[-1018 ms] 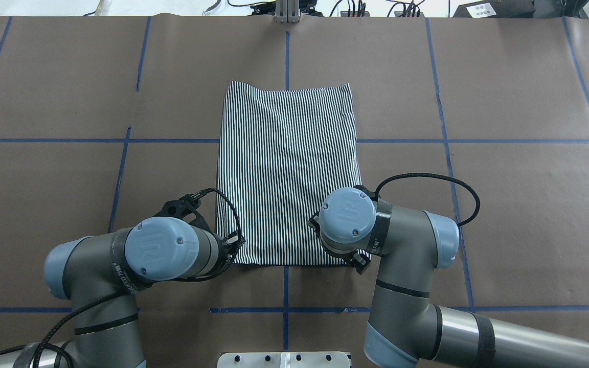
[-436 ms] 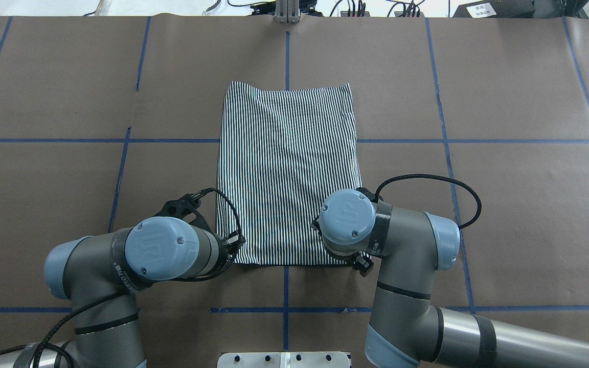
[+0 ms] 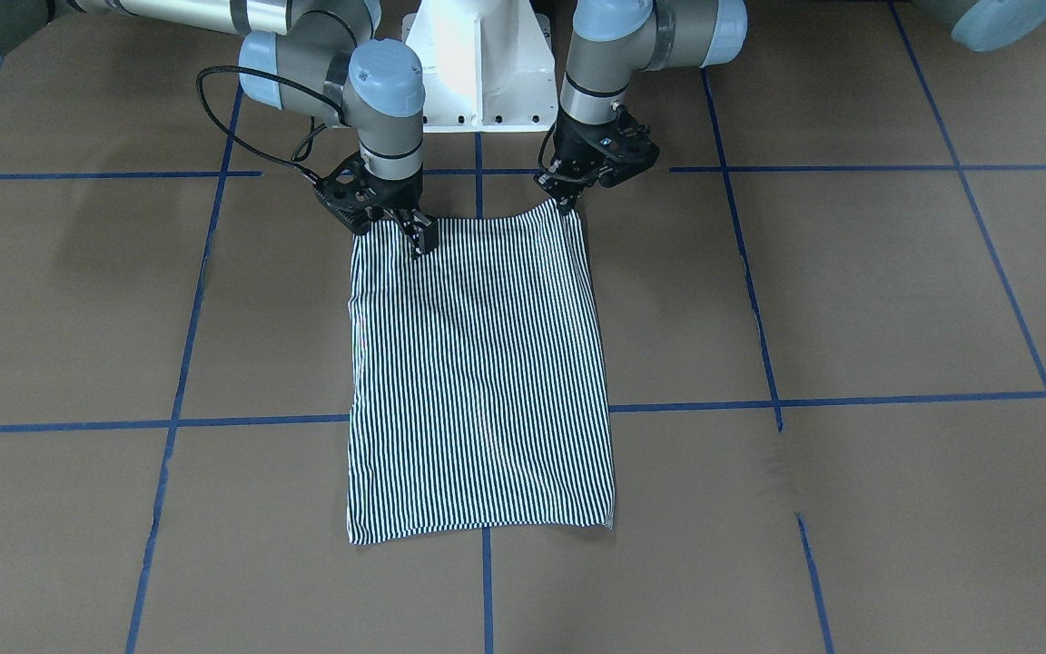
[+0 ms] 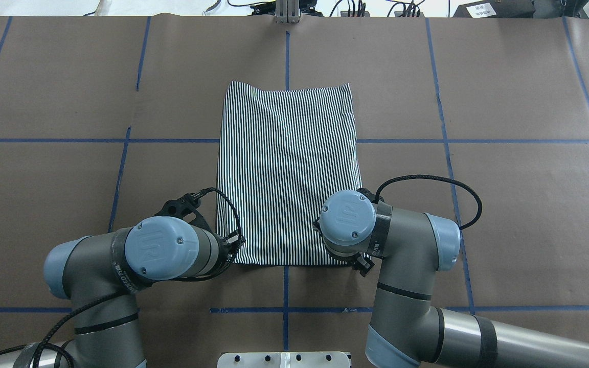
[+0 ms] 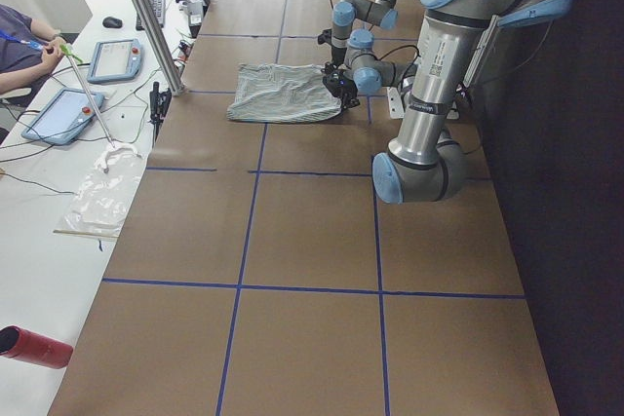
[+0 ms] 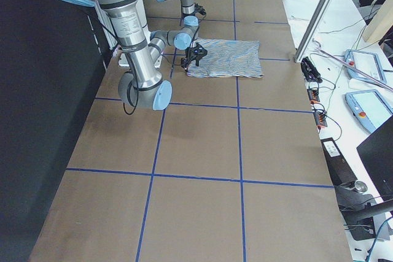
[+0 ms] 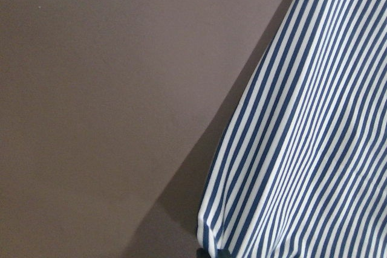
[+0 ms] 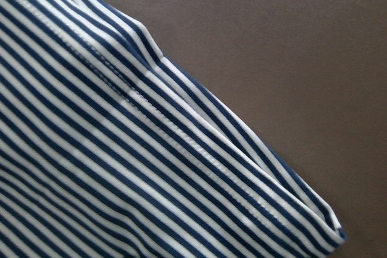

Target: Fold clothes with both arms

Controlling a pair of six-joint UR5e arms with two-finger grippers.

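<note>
The clothes are one navy-and-white striped shirt (image 3: 478,381) (image 4: 287,168), folded into a tall rectangle on the brown table. Its collar and buttons are hidden. My left gripper (image 3: 567,202) (image 4: 234,239) is shut on the shirt's near left corner, which rises slightly off the table. My right gripper (image 3: 420,243) (image 4: 360,265) is open at the near edge at the right side. The left wrist view shows the lifted striped edge (image 7: 302,149) casting a shadow. Stacked hems (image 8: 199,149) of the shirt fill the right wrist view.
The white pedestal base (image 3: 478,64) stands just behind both arms. Blue tape lines (image 4: 287,51) cross the brown paper. In the exterior left view a seated person (image 5: 19,36), tablets (image 5: 117,60) and a metal post (image 5: 146,17) stand beyond the far edge.
My right wrist has shifted slightly toward the robot and outward along the shirt's near edge. The left arm and the shirt look unchanged.
</note>
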